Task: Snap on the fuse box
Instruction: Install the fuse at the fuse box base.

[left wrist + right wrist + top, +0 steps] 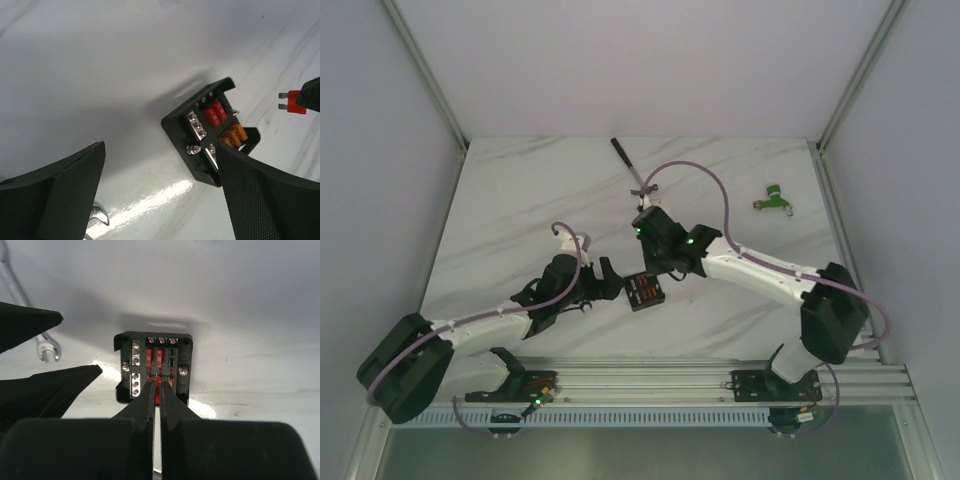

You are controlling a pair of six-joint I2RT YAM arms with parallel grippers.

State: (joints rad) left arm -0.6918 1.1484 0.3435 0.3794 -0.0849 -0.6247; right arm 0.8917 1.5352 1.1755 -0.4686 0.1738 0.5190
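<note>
fuse box [645, 291]: flat on tabletop [520, 210], mid-frame in top view, fuse rows up for access | left tool [608, 280]: spread wide, empty, just left of box, likely standing clear so the right can work | right tool [156, 386]: closed, pinching red fuse [293, 102] over box, apparently lined up to seat it

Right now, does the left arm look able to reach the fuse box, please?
Probably yes: the left gripper is open, with the fuse box just beyond its jaws. The right gripper, shut on a red fuse above the box, could crowd it.
</note>
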